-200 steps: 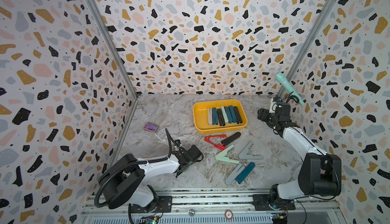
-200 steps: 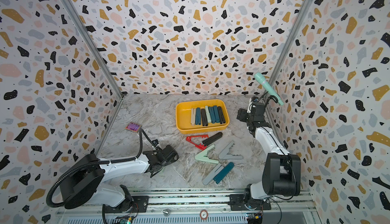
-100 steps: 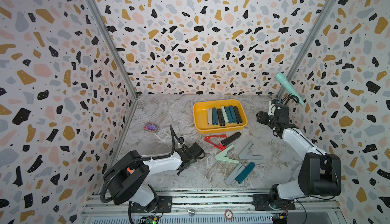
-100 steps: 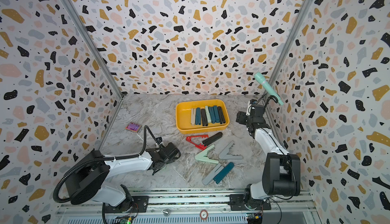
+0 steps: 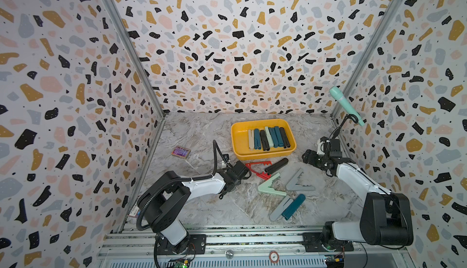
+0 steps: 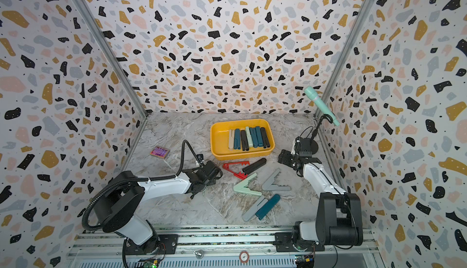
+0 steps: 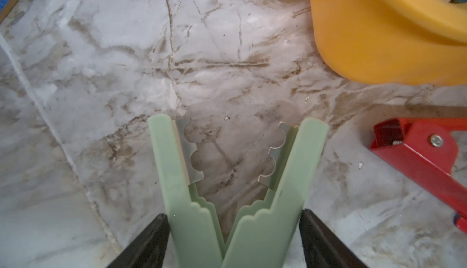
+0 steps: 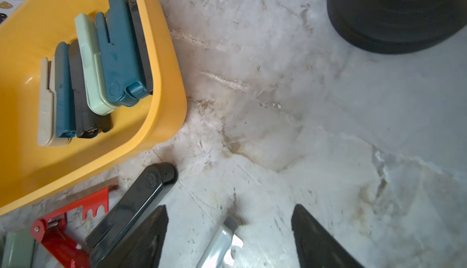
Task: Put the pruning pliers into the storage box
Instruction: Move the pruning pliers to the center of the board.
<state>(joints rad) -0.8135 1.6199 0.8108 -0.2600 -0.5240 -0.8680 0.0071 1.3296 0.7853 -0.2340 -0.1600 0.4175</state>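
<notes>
Left gripper (image 7: 233,213) pinches mint pliers (image 7: 174,178) near the box (image 7: 379,39); best clear its wall before releasing. Right gripper (image 8: 231,205) gapes empty.

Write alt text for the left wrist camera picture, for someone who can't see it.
The left claw grips mint-green pruning pliers, spread in a V with toothed inner edges, between its two black fingers over a marble table. A corner of the yellow storage box and red pliers lie beyond.
</notes>
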